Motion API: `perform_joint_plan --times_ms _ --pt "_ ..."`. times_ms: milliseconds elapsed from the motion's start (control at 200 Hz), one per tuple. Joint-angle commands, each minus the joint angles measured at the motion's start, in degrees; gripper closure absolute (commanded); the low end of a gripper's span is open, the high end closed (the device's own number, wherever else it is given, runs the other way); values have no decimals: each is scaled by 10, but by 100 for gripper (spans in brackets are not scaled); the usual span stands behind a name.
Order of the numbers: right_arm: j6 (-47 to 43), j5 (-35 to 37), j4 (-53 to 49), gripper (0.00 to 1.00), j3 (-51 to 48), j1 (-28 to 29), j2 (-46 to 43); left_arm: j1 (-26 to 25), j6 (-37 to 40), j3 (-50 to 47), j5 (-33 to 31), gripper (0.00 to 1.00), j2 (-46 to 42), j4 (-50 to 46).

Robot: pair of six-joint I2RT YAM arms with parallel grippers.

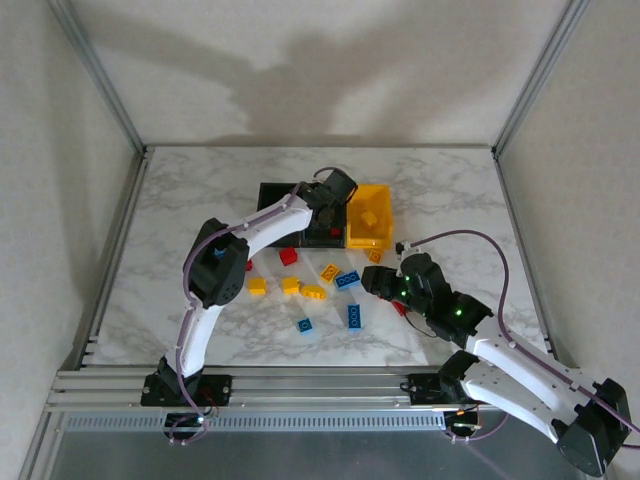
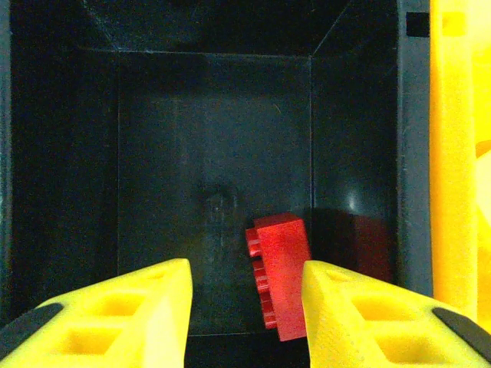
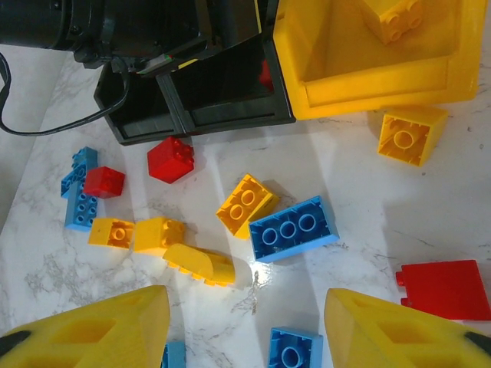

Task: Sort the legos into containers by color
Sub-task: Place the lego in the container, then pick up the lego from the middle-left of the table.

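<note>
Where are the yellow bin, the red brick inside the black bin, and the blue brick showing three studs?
yellow bin [image 3: 376, 83], right wrist view, its near wall.
red brick [image 2: 282, 268], left wrist view, its smooth side face.
blue brick [image 3: 293, 228], right wrist view, its studded top.

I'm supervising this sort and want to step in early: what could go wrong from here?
1. The blue brick sits close beside a yellow brick; the open right gripper might pinch both.
2. The left gripper hangs over the black bin beside the yellow bin; a right-arm drop there could clash.
</note>
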Motion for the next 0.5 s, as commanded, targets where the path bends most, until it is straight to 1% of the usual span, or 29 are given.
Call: perform_joint_plan --times_ms 0,190,345,496 --pt "-4 16 -14 43 15 -3 4 7 9 9 -10 58 -41 -19" --pt "-17 13 -19 42 36 -4 25 3 11 -52 8 57 -130 8" --pt "-34 8 -21 38 54 -4 51 3 8 -140 25 55 -215 34" --pt "-53 -5 -12 38 70 -3 75 3 -3 -243 31 55 -300 57"
